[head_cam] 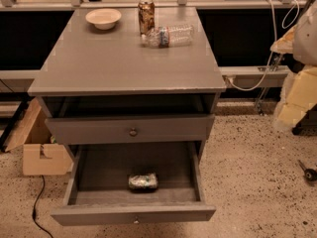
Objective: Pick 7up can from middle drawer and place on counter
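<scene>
Grey counter (114,58) with pale bowl (103,18), upright brown can (146,15), toppled clear bottle (168,35) at back.

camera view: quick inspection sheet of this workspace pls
surface: counter, grey, worn pale front edge
job's things: 7up can lying on its side in the open middle drawer
clutter: bowl, upright brown can and water bottle on its side, all at the counter's back
claw: partly in view at the right edge, open
cables: black cord on the floor at left; white cable at right
surroundings: speckled floor; cardboard box left of the cabinet
</scene>
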{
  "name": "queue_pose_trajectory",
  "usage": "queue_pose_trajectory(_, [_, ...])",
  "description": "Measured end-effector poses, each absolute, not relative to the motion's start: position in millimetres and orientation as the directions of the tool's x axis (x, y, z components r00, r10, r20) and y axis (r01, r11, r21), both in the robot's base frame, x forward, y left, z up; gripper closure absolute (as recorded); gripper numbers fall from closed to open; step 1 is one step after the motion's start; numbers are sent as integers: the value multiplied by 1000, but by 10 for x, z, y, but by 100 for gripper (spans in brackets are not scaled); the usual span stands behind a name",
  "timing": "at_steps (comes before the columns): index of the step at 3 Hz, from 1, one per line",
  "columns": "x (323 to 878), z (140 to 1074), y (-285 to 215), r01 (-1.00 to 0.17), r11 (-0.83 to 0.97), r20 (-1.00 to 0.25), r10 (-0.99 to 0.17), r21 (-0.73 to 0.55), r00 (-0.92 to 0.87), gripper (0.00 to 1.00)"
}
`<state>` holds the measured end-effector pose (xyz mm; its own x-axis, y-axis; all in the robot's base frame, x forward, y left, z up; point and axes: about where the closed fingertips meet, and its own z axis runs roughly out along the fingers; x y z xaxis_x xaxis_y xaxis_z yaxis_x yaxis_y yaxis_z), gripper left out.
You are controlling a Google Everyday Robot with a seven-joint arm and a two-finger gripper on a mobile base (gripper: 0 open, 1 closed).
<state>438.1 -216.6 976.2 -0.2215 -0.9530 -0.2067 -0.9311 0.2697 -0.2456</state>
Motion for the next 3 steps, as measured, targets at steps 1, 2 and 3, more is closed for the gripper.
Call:
queue_pose_trajectory(1, [4381,9761,-2166,-931,270,-207,-953,-246,-221,0])
queue_pose_trajectory(2, [4361,9421,-2016,-940,263,-261,-944,-217,-203,0])
queue_pose_trajectory(3, [4269,8680,-1518,-968,219,-407,-901,-125,-151,0])
